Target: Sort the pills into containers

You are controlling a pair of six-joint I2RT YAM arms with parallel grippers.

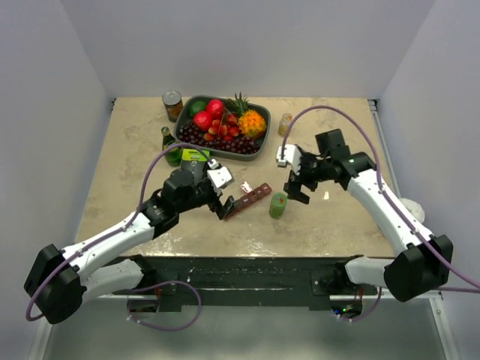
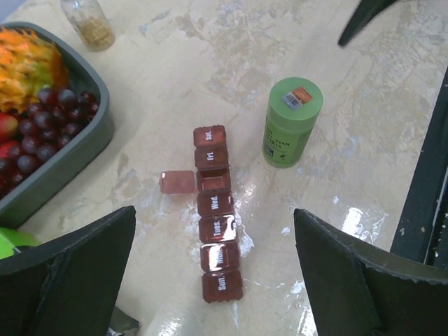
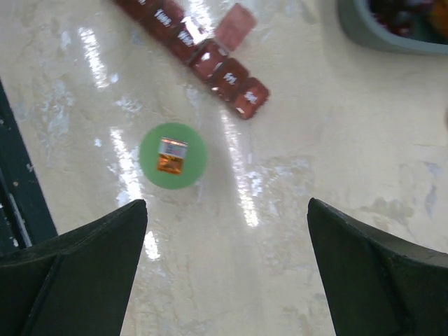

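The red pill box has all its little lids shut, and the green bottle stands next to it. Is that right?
Not quite. One lid of the red pill box is flipped open, between Wed and Fri, as the left wrist view shows. The green bottle does stand next to it.

Pill-organiser strip: upper-left end cut off by the top edge of the right wrist view; near end partly hidden behind the left gripper in the top view; contents of the open compartment not discernible. Fruit tray: cropped by the left edge of the left wrist view; glass jar cropped at the top. Green bottle: side lettering and top sticker too blurred to read.
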